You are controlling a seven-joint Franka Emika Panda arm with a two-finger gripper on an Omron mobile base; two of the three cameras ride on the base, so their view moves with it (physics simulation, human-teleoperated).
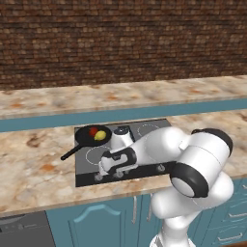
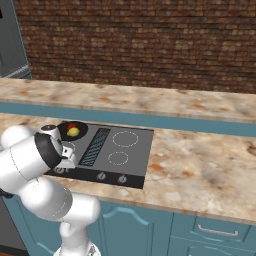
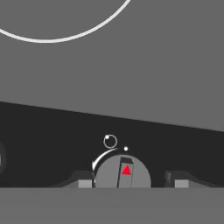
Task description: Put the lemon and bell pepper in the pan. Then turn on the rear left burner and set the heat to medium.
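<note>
On the black front strip of the dark grey flat cooktop [image 3: 131, 78], a round grey control knob [image 3: 123, 173] with a red triangle pointer sits between the gripper [image 3: 133, 180] fingertips, one each side, gaps showing; jaws stand apart, no contact seen. Rear left on that cooktop, round black frying pan [image 1: 91, 136] holds yellow oval lemon [image 1: 100, 135] and red bell pepper [image 1: 93, 130], touching.

- Brick wall [image 1: 120, 38] rises behind the speckled stone counter [image 1: 34, 169].
- Teal cabinet doors [image 2: 150, 232] below.
- Three front knobs [image 2: 101, 176] visible along the cooktop's edge.
</note>
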